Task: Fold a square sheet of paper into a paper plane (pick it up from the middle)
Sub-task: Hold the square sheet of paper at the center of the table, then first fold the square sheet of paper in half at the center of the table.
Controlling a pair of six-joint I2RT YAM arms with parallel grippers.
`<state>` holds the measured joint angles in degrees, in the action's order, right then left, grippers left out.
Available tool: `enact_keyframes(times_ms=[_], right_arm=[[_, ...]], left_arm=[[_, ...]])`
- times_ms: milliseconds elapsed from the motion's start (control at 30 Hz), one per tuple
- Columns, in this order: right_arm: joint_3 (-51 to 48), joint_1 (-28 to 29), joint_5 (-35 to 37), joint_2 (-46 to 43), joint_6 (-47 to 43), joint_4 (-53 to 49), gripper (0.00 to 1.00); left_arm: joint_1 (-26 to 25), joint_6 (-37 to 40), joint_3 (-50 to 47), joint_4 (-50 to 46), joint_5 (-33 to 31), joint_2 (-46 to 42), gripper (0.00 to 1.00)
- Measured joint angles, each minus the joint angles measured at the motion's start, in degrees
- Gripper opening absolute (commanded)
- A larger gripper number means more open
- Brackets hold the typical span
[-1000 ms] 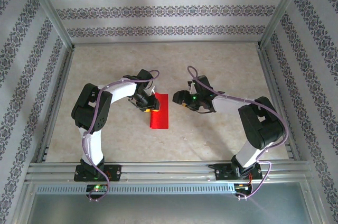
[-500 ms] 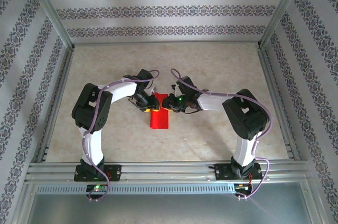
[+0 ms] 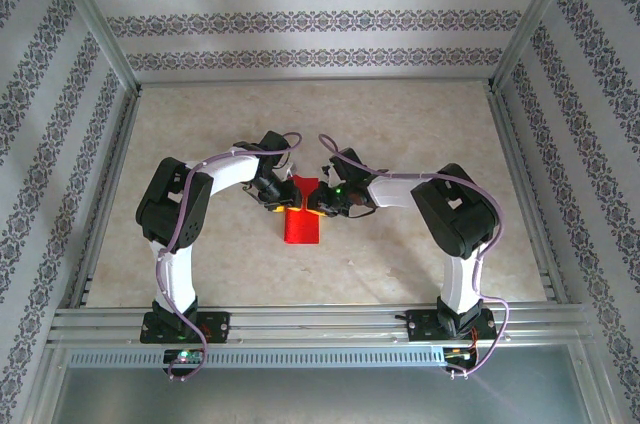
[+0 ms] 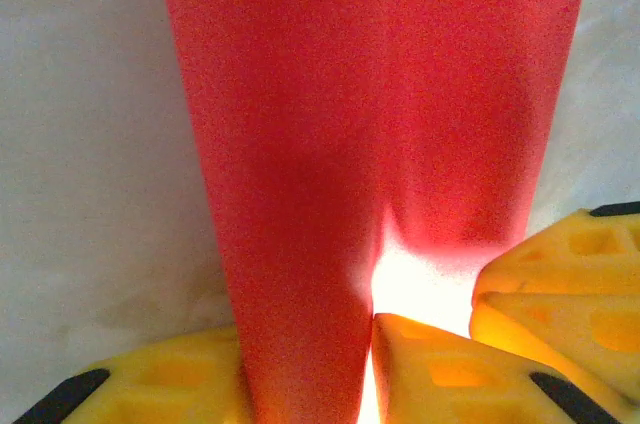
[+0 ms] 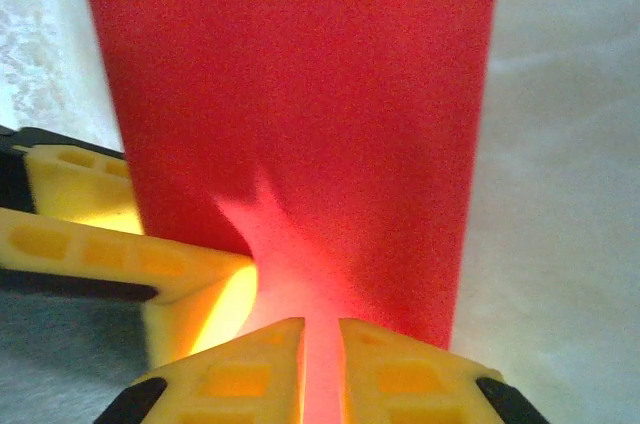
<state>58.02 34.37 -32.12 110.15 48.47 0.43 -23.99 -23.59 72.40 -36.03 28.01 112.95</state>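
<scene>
Nearest us, the red paper sheet [image 3: 300, 229], folded narrow, lies on the table [image 3: 420, 264]. Around the middle of its length, our left gripper [image 3: 278, 204] straddles one side and our right gripper [image 3: 322, 206] is closing on the other, likely steadying it for creasing.

A pale beige, faintly marbled surface [image 3: 420, 114] spreads across the middle of the top view. Wallpapered walls close it in. The back wall [image 3: 320, 19] at 12 o'clock carries white and dark floral bands, and the left wall [image 3: 40, 144] at 9 and the right wall [image 3: 600, 144] at 3 carry the same bands. Bare aluminium posts [image 3: 95, 19] rise at 11 and 1 o'clock. At 6 o'clock, aluminium rails [image 3: 320, 322] cross the near edge, with a slotted grey strip [image 3: 300, 356] just below. The light is soft and even.
</scene>
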Motion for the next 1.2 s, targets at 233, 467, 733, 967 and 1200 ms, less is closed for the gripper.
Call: enact_keyframes(times_ms=[233, 467, 733, 967, 1200], right_arm=[[0.1, -0.1, 0.4, 0.5, -0.9, -1.4, 0.15], [2.0, -0.1, 1.8, 1.1, -2.5, -5.2, 0.14], [2.6, -0.1, 2.0, 1.4, -3.3, -6.5, 0.13], [3.4, -0.1, 2.2, 1.7, -3.4, -7.7, 0.13], [3.7, -0.2, 2.3, 1.8, -3.4, -8.4, 0.13]], left_arm=[[0.0, 0.0, 0.0, 0.0, 0.0, 0.0, 0.35], [-0.9, 0.0, 1.0, -1.2, -2.5, -1.2, 0.45], [0.4, -2.4, 0.2, -2.2, -9.1, -13.9, 0.40], [-1.3, -8.9, -7.1, 10.1, 3.7, -13.8, 0.22], [-1.9, -9.9, -9.7, 10.4, 4.9, -8.9, 0.19]])
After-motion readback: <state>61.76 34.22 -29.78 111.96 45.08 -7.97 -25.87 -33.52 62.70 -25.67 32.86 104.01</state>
